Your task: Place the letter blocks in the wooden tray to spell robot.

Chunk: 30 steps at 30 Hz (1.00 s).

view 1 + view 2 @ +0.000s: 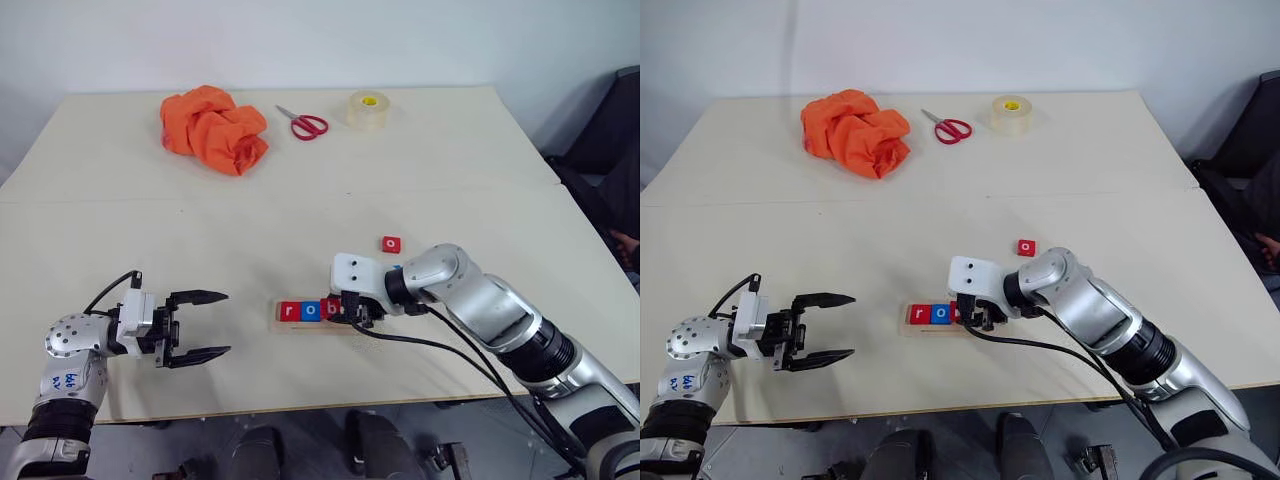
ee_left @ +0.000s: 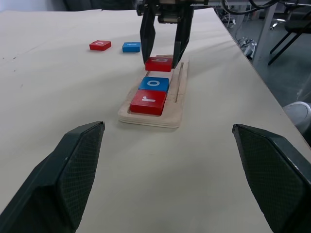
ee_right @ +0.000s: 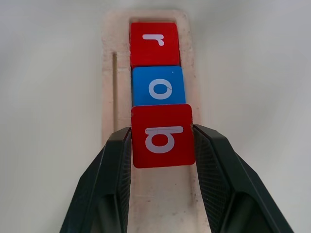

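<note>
While the red b block (image 3: 163, 136) is pinched between the right tool's (image 1: 358, 312) fingers, it hangs right over the third slot of the wooden tray (image 2: 176, 104), lower middle of the head view; the red r block (image 2: 148, 101) and blue o block (image 2: 154, 83) already sit in the groove, touching each other. The tray's long axis runs left to right across the desk (image 1: 300, 200), so the b needs to drop straight down, flush against the o. The left tool (image 1: 195, 327) is spread wide and empty, lower left, well apart from the tray. A red o block (image 1: 391, 243) lies on the desk just above the right arm, and a blue block (image 2: 131, 46) sits beside it; I'd guess the right arm, being nearer, fetches those.
</note>
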Each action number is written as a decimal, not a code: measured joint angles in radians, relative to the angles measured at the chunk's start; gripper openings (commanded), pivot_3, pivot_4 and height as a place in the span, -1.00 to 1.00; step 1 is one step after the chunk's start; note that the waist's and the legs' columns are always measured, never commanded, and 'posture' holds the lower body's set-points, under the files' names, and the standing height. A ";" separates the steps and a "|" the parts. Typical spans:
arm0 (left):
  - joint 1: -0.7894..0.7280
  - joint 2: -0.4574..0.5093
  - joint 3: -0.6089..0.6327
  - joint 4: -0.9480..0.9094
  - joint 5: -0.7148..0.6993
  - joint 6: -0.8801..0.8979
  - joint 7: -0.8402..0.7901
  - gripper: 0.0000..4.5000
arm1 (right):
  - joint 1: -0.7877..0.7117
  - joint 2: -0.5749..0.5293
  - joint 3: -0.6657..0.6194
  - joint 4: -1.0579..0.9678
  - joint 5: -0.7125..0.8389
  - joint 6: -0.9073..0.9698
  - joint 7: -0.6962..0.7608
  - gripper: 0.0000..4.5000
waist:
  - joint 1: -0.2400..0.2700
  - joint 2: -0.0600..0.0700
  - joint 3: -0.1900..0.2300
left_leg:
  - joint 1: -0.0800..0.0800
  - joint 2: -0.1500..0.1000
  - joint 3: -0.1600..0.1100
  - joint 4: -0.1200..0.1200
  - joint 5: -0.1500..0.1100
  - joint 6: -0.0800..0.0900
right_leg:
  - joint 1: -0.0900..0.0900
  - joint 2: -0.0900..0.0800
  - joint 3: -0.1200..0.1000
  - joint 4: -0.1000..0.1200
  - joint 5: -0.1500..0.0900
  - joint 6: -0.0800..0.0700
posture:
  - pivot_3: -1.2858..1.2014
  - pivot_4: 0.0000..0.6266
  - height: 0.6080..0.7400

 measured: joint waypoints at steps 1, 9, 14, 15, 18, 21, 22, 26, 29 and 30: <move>0.001 0.000 0.000 -0.002 0.000 0.000 0.000 0.99 | 0.000 0.000 0.000 0.005 -0.005 0.000 0.000 -0.35 | 0.000 0.000 0.000 | 0.000 0.000 0.000 0.000 0.000 0.000 | 0.000 0.000 0.000 0.000 0.000 0.000 | 0.03 -0.52 1.00; 0.006 -0.003 0.000 -0.010 0.000 0.000 0.000 1.00 | 0.000 0.000 0.011 0.022 -0.027 -0.004 0.005 -0.02 | -0.001 0.000 0.000 | 0.000 0.000 0.000 0.000 0.000 0.000 | 0.000 0.000 0.000 0.000 0.000 0.000 | 0.03 -0.52 1.00; 0.006 -0.004 0.000 -0.010 0.001 0.000 0.000 1.00 | 0.001 0.000 0.010 0.006 -0.020 0.002 0.032 0.69 | -0.001 0.000 0.000 | 0.000 0.000 0.000 0.000 0.000 0.000 | 0.000 0.000 0.000 0.000 0.000 0.000 | 0.03 -0.52 1.00; 0.006 -0.004 0.000 -0.010 0.001 0.000 0.000 1.00 | 0.001 0.000 0.010 -0.007 -0.012 0.004 0.038 0.84 | -0.001 0.000 0.000 | 0.000 0.000 0.000 0.000 0.000 0.000 | 0.000 0.000 0.000 0.000 0.000 0.000 | 0.03 -0.52 1.00; 0.005 -0.005 0.000 -0.010 0.001 0.000 0.000 1.00 | 0.001 0.001 0.010 -0.021 -0.004 0.010 0.042 0.99 | 0.000 0.000 0.000 | 0.000 0.000 0.000 0.000 0.000 0.000 | 0.000 0.000 0.000 0.000 0.000 0.000 | 0.03 -0.52 1.00; 0.003 -0.011 0.000 -0.010 0.002 0.000 0.000 1.00 | 0.001 0.003 -0.001 -0.021 0.004 0.019 0.037 0.90 | 0.000 0.000 0.000 | 0.000 0.000 0.000 0.000 0.000 0.000 | 0.000 0.000 0.000 0.000 0.000 0.000 | 0.03 -0.52 1.00; 0.002 -0.012 0.000 -0.010 0.002 0.001 0.000 1.00 | 0.001 0.003 -0.006 -0.021 0.007 0.019 0.036 0.81 | 0.000 0.000 0.000 | 0.000 0.000 0.000 0.000 0.000 0.000 | 0.000 0.000 0.000 0.000 0.000 0.000 | 0.03 -0.52 1.00; -0.002 -0.013 0.000 -0.010 0.004 0.001 0.000 1.00 | 0.006 0.001 -0.047 -0.009 0.022 -0.002 0.035 0.32 | 0.000 0.000 0.000 | 0.000 0.000 0.000 0.000 0.000 0.000 | 0.000 0.000 0.000 0.000 0.000 0.000 | 0.03 -0.52 1.00; -0.004 -0.014 0.000 -0.010 0.005 0.001 0.000 1.00 | 0.004 -0.003 -0.052 0.017 0.025 -0.020 0.035 -0.14 | 0.000 0.000 0.000 | 0.000 0.000 0.000 0.000 0.000 0.000 | 0.000 0.000 0.000 0.000 0.000 0.000 | 0.03 -0.52 1.00; -0.004 -0.015 0.000 -0.011 0.005 0.002 0.000 1.00 | 0.002 -0.003 -0.052 0.037 0.024 -0.032 0.034 -0.28 | -0.001 0.000 0.000 | 0.000 0.000 0.000 0.000 0.000 0.000 | 0.000 0.000 0.000 0.000 0.000 0.000 | 0.03 -0.52 1.00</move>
